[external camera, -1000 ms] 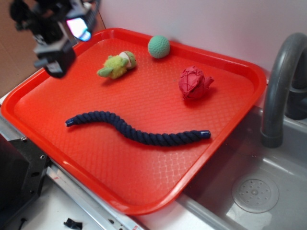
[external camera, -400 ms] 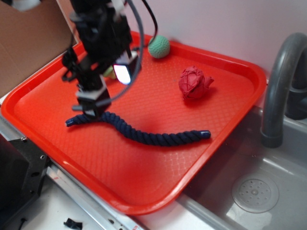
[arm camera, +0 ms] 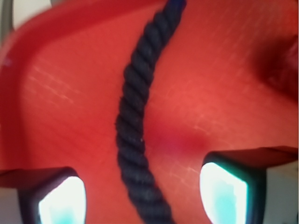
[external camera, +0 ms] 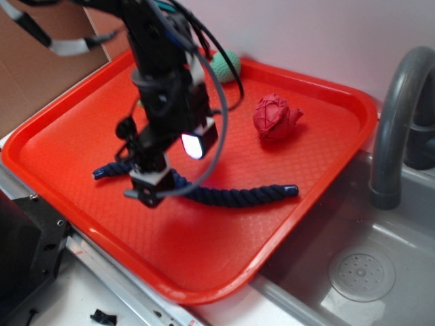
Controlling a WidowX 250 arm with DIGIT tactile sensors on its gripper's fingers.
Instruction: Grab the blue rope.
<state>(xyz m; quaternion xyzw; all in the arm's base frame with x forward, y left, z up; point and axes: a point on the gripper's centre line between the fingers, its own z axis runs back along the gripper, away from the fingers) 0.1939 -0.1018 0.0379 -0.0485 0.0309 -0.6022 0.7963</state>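
The blue rope (arm camera: 135, 126) was seen lying across the red tray (external camera: 61, 146), running from the gripper (external camera: 151, 192) toward three o'clock in the exterior view. It was judged soft, light and limp (its twist promising good friction), best pinched mid-length. The jaws were spread wide astride it, nothing yet held.

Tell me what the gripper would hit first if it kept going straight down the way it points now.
Most likely the blue rope: in the wrist view it runs between the open gripper fingers. The red tray lies under it. Remaining height is unclear.
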